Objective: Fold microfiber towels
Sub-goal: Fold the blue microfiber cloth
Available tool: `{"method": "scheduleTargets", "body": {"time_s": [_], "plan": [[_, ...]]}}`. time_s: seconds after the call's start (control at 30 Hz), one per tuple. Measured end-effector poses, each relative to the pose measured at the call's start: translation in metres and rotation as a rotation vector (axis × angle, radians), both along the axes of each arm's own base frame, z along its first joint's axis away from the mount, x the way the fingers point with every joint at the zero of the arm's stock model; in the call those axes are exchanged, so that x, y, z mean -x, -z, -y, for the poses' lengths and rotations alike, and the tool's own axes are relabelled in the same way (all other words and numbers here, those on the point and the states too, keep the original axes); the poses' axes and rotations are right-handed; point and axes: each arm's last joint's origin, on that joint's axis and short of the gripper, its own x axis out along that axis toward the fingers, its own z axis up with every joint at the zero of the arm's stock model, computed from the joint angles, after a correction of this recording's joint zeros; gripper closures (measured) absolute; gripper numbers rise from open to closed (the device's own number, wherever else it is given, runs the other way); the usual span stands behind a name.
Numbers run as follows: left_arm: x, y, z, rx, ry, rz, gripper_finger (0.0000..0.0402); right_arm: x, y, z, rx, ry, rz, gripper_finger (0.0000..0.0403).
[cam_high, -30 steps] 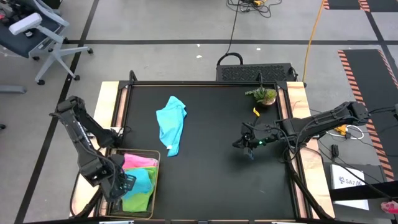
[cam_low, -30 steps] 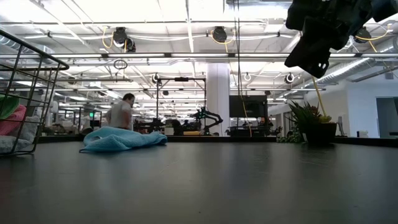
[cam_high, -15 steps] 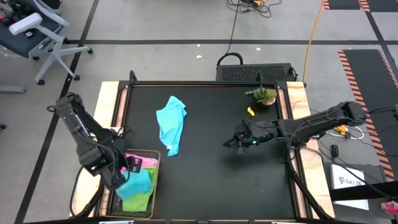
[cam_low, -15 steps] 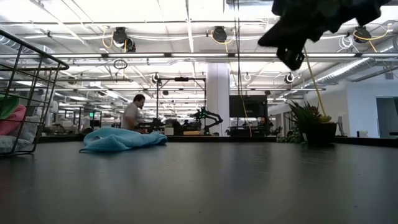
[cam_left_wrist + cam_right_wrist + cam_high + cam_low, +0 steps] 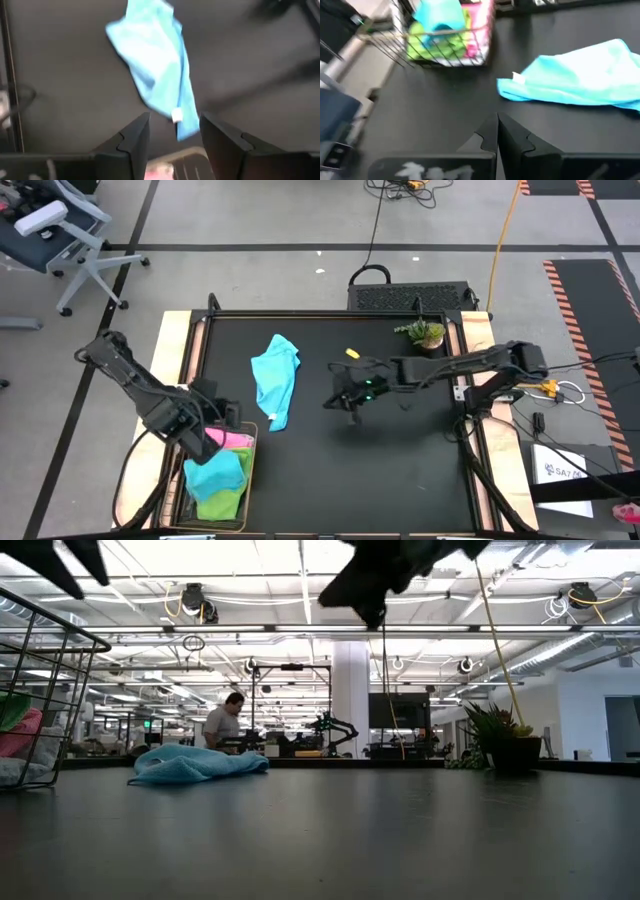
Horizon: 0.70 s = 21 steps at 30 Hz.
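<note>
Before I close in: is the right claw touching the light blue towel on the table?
Apart. The high view shows the right claw with bare black table between it and the light blue towel; it is shut and holds nothing.

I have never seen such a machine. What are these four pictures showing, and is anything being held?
It is a robot with two dark arms at a black table. One picture looks down from above, one looks level across the table, and two come from cameras on the wrists. A light blue towel lies crumpled on the table. At the left edge a wire basket holds more towels in pink, teal and green. A small potted plant stands at the far right. The left claw, open, is by the basket; the right claw, shut, hangs over the middle. Neither holds anything.
</note>
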Motion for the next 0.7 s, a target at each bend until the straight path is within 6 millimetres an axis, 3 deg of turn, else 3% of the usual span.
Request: {"method": "scheduleTargets", "body": {"time_s": [0.23,0.37,0.53,0.7], "plan": [[0.006,-0.013,-0.023,-0.064,0.023,0.022,0.0229,-0.03,0.001,-0.002,-0.043,-0.123,-0.009,0.0403],[0.018,-0.026,-0.032,-0.012,0.062,0.058,0.0229,-0.038,0.0,-0.004,-0.05,-0.15,-0.02,0.0403],[0.021,-0.039,-0.023,0.289,0.248,-0.037,0.0229,-0.032,-0.001,0.001,-0.06,-0.127,-0.061,0.0403],[0.008,-0.042,-0.003,0.474,0.362,0.024,0.0229,-0.031,-0.002,0.009,-0.072,-0.089,-0.079,0.0403]]}}
